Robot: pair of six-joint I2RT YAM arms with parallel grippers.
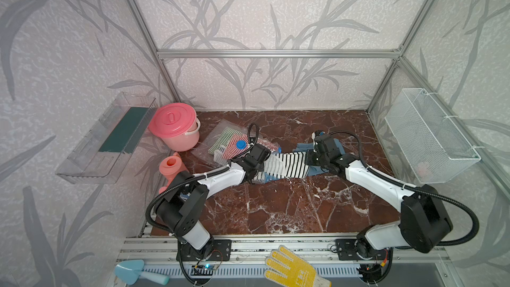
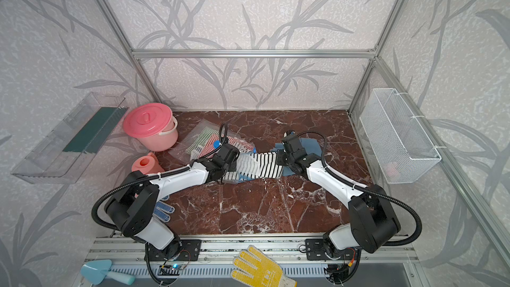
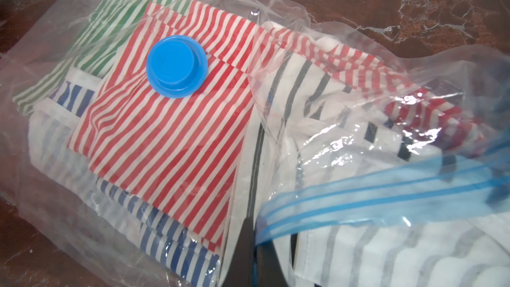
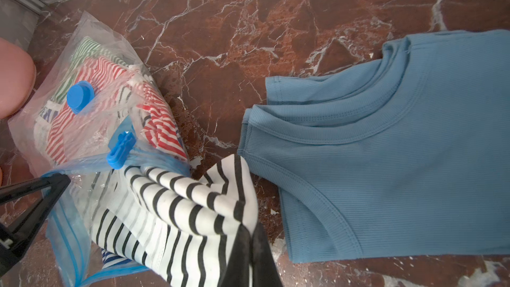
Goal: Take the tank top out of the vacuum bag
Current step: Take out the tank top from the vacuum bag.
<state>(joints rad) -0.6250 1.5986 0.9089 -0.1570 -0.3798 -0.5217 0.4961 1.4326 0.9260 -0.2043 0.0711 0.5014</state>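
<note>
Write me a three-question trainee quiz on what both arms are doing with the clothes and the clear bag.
1. True or false: the blue ribbed tank top lies inside the large clear plastic vacuum bag.
2. Which garment do the right arm's fingers pinch? A: red-and-white striped top. B: black-and-white striped top. C: green-and-white striped top.
3. Fill in: the left arm's fingers are shut on the bag at its blue ____ strip.
Key: 1 false, it lies on the brown marble table beside the bag. 2 B. 3 zip.
</note>
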